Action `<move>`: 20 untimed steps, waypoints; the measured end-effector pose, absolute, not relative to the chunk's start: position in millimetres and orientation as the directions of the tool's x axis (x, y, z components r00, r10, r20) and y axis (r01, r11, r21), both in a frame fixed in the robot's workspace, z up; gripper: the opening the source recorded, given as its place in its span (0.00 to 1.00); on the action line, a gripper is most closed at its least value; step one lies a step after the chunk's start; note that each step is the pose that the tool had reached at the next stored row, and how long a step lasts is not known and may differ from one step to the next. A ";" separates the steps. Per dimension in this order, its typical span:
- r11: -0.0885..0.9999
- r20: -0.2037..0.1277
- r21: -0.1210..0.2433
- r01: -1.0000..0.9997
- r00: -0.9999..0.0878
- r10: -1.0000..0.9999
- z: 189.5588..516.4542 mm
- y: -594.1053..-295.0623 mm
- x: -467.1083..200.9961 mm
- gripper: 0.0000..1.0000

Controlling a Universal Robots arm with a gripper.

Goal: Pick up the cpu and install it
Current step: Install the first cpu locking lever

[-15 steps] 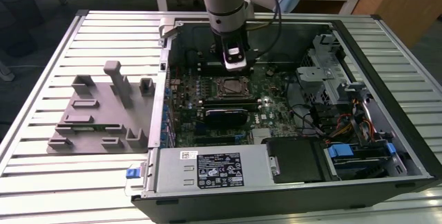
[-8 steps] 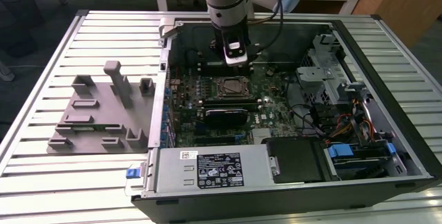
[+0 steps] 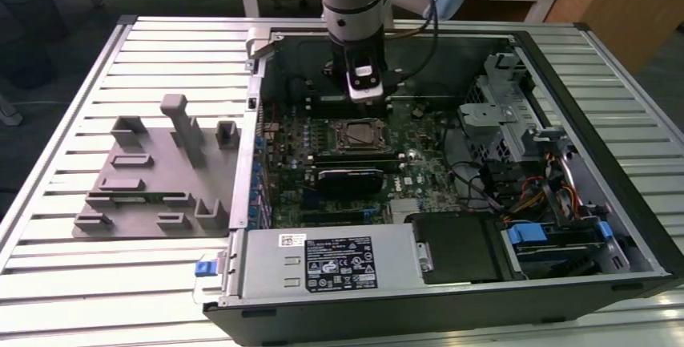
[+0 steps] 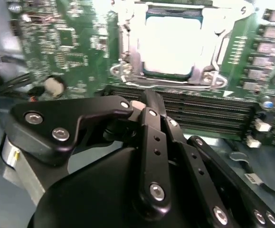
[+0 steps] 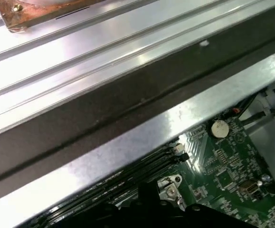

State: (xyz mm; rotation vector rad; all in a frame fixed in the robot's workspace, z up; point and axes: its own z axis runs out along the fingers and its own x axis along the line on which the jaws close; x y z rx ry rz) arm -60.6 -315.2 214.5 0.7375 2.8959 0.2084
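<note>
Chip (image 4: 169,45) sits in its socket on the board (image 3: 428,175); our claw (image 3: 364,90) hovers just above, seemingly closed and empty.

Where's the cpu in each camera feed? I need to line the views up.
Exterior view: the cpu lies in the middle of the motherboard.
Second wrist view: the cpu, bright and silvery, sits inside the socket frame, beyond the memory slots.
First wrist view: what looks like a socket frame corner beside the memory slots.
Shared landmark: the memory slots, in both wrist views.
</note>
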 end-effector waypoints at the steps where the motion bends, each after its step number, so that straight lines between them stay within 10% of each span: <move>1: 0.870 -0.092 0.160 0.466 -0.871 0.483 214.4 -315.2 -59.3 0.11; 9: 0.876 -0.053 0.074 0.476 -0.876 0.480 214.2 -319.6 -54.8 0.11; 20: 0.878 -0.050 0.049 0.477 -0.876 0.479 213.7 -342.3 -54.6 0.11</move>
